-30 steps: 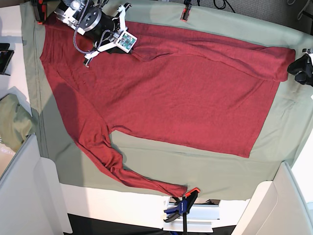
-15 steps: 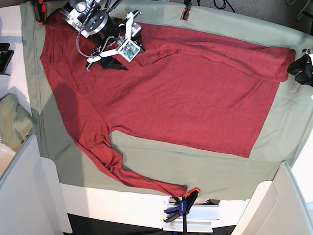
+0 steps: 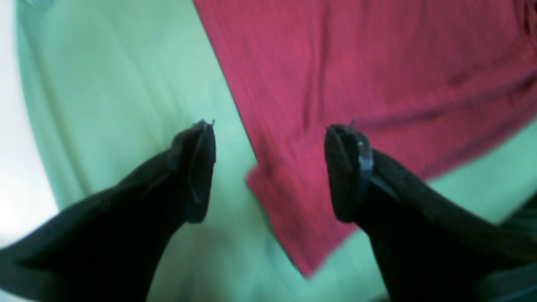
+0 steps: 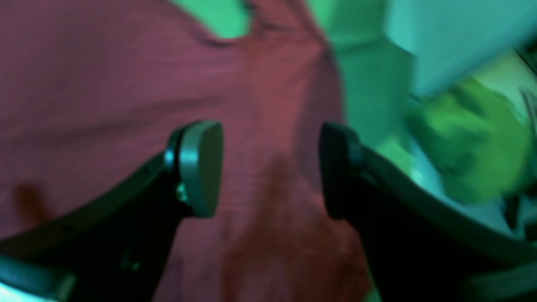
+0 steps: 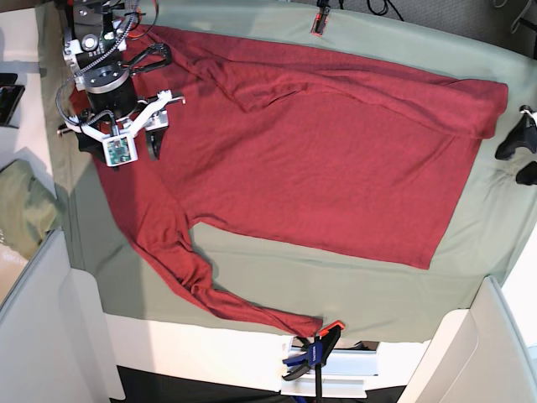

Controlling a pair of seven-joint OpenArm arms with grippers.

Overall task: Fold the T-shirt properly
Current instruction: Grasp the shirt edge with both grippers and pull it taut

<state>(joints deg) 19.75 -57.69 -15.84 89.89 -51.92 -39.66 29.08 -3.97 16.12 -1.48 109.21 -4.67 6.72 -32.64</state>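
Between the spread tips of the left pincer (image 3: 270,170) lies a corner of the T-shirt (image 3: 377,84), with one dark fingertip (image 3: 197,167) over bare green cloth and the other over the red knit; nothing is held. The pale green cloth on the tabletop (image 3: 109,84) runs out past the tip on the cloth side.

The right pincer (image 4: 270,167) also stands open and empty — both fingertips hang over the T-shirt (image 4: 105,84), and the red fabric fills the gap between them. Beyond its far fingertip a bundled green cloth (image 4: 474,142) shows, blurred, off the tabletop's edge.

From the base view the T-shirt (image 5: 319,159) lies spread flat across the tabletop (image 5: 361,281), one long sleeve trailing toward the clamp (image 5: 315,353) at the near edge. The right pincer (image 5: 134,144) hovers over the shoulder area near the collar; the left pincer (image 5: 522,159) sits just beside the hem corner, at the opposite end — well apart from the other.
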